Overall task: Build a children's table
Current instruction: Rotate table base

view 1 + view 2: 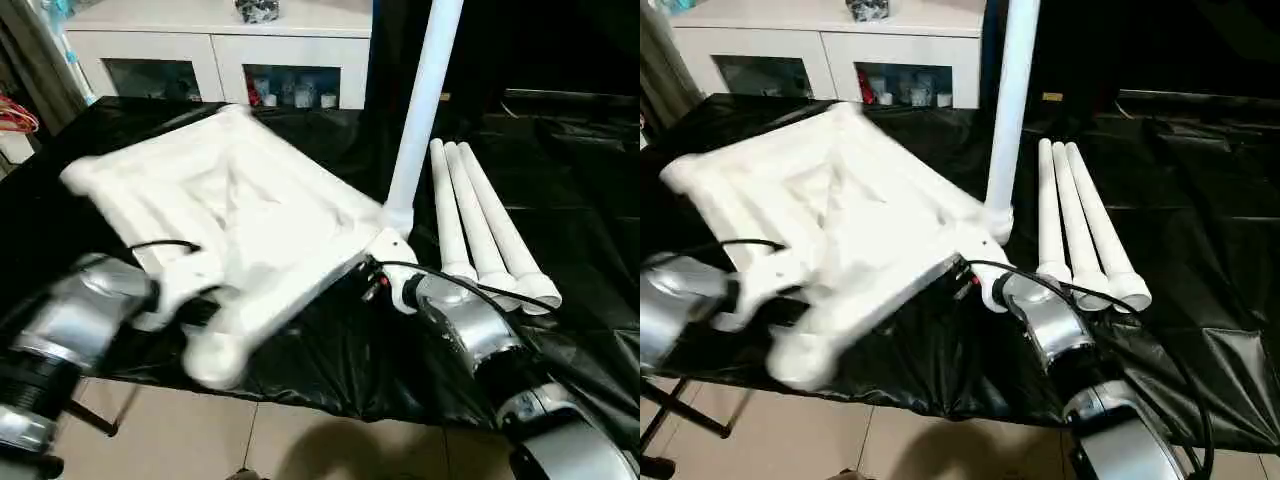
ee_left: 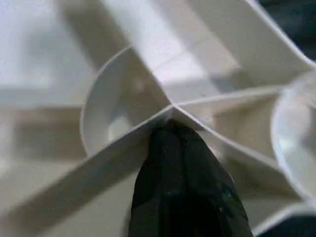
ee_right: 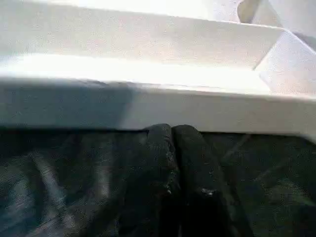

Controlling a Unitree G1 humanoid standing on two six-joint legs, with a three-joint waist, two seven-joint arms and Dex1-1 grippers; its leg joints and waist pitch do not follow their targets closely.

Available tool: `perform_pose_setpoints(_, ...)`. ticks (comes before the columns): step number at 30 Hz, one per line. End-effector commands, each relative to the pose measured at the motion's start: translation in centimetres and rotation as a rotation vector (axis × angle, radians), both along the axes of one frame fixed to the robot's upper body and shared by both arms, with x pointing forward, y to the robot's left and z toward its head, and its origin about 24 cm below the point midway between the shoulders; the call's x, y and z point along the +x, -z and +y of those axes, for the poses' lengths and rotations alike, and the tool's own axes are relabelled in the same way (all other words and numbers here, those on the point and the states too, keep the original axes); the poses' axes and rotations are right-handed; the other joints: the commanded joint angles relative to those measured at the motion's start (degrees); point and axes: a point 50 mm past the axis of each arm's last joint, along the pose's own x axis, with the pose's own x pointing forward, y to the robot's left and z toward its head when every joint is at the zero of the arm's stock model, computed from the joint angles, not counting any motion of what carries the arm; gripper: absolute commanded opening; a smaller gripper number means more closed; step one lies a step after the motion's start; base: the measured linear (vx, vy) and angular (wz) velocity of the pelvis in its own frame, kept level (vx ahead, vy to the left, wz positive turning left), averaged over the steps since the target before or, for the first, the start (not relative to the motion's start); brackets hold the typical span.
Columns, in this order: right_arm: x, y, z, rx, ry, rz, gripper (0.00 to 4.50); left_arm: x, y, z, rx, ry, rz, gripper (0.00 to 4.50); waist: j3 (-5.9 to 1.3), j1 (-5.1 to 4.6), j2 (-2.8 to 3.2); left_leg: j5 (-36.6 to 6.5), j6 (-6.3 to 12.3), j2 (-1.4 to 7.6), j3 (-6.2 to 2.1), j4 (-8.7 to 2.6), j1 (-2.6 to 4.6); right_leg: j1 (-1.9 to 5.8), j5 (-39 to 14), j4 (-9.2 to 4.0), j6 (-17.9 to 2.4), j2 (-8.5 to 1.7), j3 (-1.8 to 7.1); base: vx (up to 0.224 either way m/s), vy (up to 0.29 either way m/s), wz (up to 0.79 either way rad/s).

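The white table top [image 1: 250, 210] lies underside up and askew on the black-covered table, its near corner socket [image 1: 213, 362] close to the front edge. One white leg [image 1: 425, 90] stands upright in the right corner socket. Three more legs [image 1: 480, 220] lie side by side to the right. My left gripper [image 2: 170, 129] is shut at a junction of ribs on the underside, apparently pinching a thin rib. My right gripper [image 3: 171, 132] is shut, its tips against the lower edge of the top's side wall [image 3: 148, 106], close to the upright leg's corner [image 1: 385, 250].
A white cabinet [image 1: 220, 50] with glass doors stands behind the table. Black sheeting [image 1: 570, 190] covers the table out to the right. Tiled floor [image 1: 200, 430] shows below the front edge, and a black stand leg [image 1: 680, 415] shows at the lower left.
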Motion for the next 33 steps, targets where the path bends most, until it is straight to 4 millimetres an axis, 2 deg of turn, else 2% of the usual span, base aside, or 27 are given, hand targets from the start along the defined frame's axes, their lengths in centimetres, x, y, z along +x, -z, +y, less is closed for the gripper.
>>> perform_pose_setpoints(1, 0.5, -0.8, 0.7, 0.014, -0.017, -0.039, 0.05, -0.4, 0.4, -1.2, -0.023, 0.054, 0.035, 0.00, -3.95, 0.06, 0.09, -10.70, -0.24, 0.24, 0.24, -4.28, 0.39, 3.26, -4.77, -3.21, -14.80, -1.81, 1.56, 0.000, 0.000, 0.00)
perform_pose_setpoints(2, 0.6, -0.8, 0.5, 0.017, -0.016, -0.044, 0.05, -0.5, 0.4, -2.5, -0.049, 0.084, 0.036, 0.00, -3.97, -0.16, 0.23, -10.36, 0.00, 0.20, 0.25, -4.21, 0.29, 3.35, -4.28, -3.17, -14.88, -1.78, 1.53, 0.000, 0.000, 0.00)
perform_pose_setpoints(5, 0.6, -0.7, 0.5, 0.018, -0.017, -0.047, 0.05, -0.5, 0.4, -3.2, -0.063, 0.102, 0.034, 0.00, -3.97, -0.21, 0.15, -10.44, 0.49, 0.20, 0.31, -4.13, 0.32, 3.40, -4.21, -3.31, -15.08, -1.74, 1.54, 0.000, 0.000, 0.00)
perform_pose_setpoints(6, 0.6, -0.7, 0.4, 0.018, -0.015, -0.049, 0.05, -0.4, 0.4, -3.8, -0.073, 0.109, 0.024, 0.00, -3.97, -0.21, 0.35, -10.51, 0.49, 0.20, 0.27, -4.12, 0.38, 3.37, -4.17, -3.27, -15.08, -1.69, 1.53, 0.000, 0.000, 0.00)
perform_pose_setpoints(9, 0.7, -0.6, 0.2, 0.020, -0.008, -0.053, 0.05, 0.3, 0.5, -5.0, -0.087, 0.114, -0.026, 0.00, -3.97, -0.24, 0.18, -10.91, 0.73, 0.18, 0.35, -4.07, 0.46, 3.36, -4.51, -3.43, -15.20, -1.62, 1.53, 0.000, 0.000, 0.00)
perform_pose_setpoints(10, 0.7, -0.7, 0.2, 0.022, -0.004, -0.057, 0.05, 0.7, 0.5, -5.5, -0.098, 0.100, -0.051, 0.00, -3.95, -0.25, 0.33, -11.24, 0.71, 0.15, 0.35, -4.06, 0.46, 3.33, -4.83, -3.48, -15.10, -1.58, 1.52, 0.000, 0.000, 0.00)
perform_pose_setpoints(13, 0.8, -0.7, 0.1, 0.023, 0.001, -0.063, 0.05, 1.3, 0.4, -6.3, -0.121, 0.077, -0.090, 0.00, -3.96, -0.22, 0.14, -11.79, 0.60, 0.13, 0.31, -4.08, 0.41, 3.48, -5.49, -3.57, -14.96, -1.65, 1.50, 0.000, 0.000, 0.00)
perform_pose_setpoints(14, 0.8, -0.7, 0.1, 0.023, 0.004, -0.066, 0.05, 1.5, 0.4, -6.6, -0.130, 0.067, -0.106, 0.00, -3.93, -0.26, 0.26, -11.91, 0.62, 0.11, 0.28, -4.11, 0.38, 3.45, -5.81, -3.63, -14.87, -1.62, 1.48, 0.000, 0.000, 0.00)
perform_pose_setpoints(15, 0.9, -0.7, 0.0, 0.022, 0.009, -0.071, 0.05, 1.8, 0.4, -7.0, -0.142, 0.052, -0.126, 0.00, -3.96, -0.25, 0.11, -12.38, 0.63, 0.11, 0.38, -4.01, 0.58, 3.33, -6.25, -3.76, -14.71, -1.57, 1.50, 0.000, 0.000, 0.00)
perform_pose_setpoints(16, 0.9, -0.8, -0.1, 0.022, 0.011, -0.073, 0.05, 1.9, 0.4, -7.1, -0.146, 0.046, -0.132, 0.00, -3.94, -0.21, 0.06, -12.01, 0.74, 0.10, 0.33, -4.03, 0.38, 3.49, -6.21, -3.73, -14.65, -1.63, 1.51, 0.000, 0.000, 0.00)
perform_pose_setpoints(20, 1.1, -1.3, -0.8, 0.019, 0.031, -0.103, 0.05, 2.7, 0.4, -7.8, -0.163, -0.001, -0.178, 0.00, -3.97, -0.02, 0.10, -11.90, 0.97, 0.13, 0.27, -4.02, 0.37, 3.43, -6.81, -3.81, -14.43, -1.64, 1.45, 0.000, 0.000, 0.00)
perform_pose_setpoints(25, 1.6, -3.6, -2.8, 0.028, 0.091, -0.183, 0.05, 3.3, -0.1, -8.7, -0.218, -0.026, -0.217, 0.00, -4.15, 0.21, -0.23, -9.44, 1.92, 0.06, 0.29, -3.77, 0.27, 3.70, -3.97, -3.64, -13.95, -1.50, 1.46, 0.000, 0.000, 0.00)
perform_pose_setpoints(29, 2.0, -4.7, -4.4, -0.024, 0.191, -0.228, 0.05, 3.6, -0.1, -9.1, -0.225, -0.035, -0.249, 0.00, -4.14, 0.32, -0.14, -8.83, 2.12, -0.06, 0.34, -3.71, 0.28, 3.62, -3.66, -3.67, -14.08, -1.39, 1.44, 0.000, 0.000, 0.00)
perform_pose_setpoints(30, 2.2, -5.3, -5.4, -0.038, 0.292, -0.209, 0.05, 3.5, -0.5, -9.2, -0.241, -0.022, -0.265, 0.00, -4.08, 0.36, -0.17, -8.60, 1.97, -0.13, 0.33, -3.74, 0.27, 3.65, -3.84, -3.71, -13.99, -1.35, 1.44, 0.000, 0.000, 0.00)
perform_pose_setpoints(32, 2.2, -5.4, -5.6, -0.035, 0.307, -0.200, 0.05, 3.5, -0.6, -9.3, -0.252, -0.021, -0.268, 0.00, -4.13, 0.35, -0.24, -8.94, 1.71, -0.12, 0.30, -3.79, 0.27, 3.67, -4.79, -3.80, -13.63, -1.41, 1.43, 0.000, 0.000, 0.00)
perform_pose_setpoints(33, 2.2, -5.8, -6.2, 0.018, 0.358, -0.154, 0.05, 3.6, -1.4, -9.5, -0.303, -0.023, -0.286, 0.00, -4.07, 0.30, -0.14, -9.34, 1.51, -0.14, 0.30, -3.81, 0.28, 3.71, -5.28, -3.81, -13.54, -1.39, 1.45, 0.000, 0.000, 0.00)
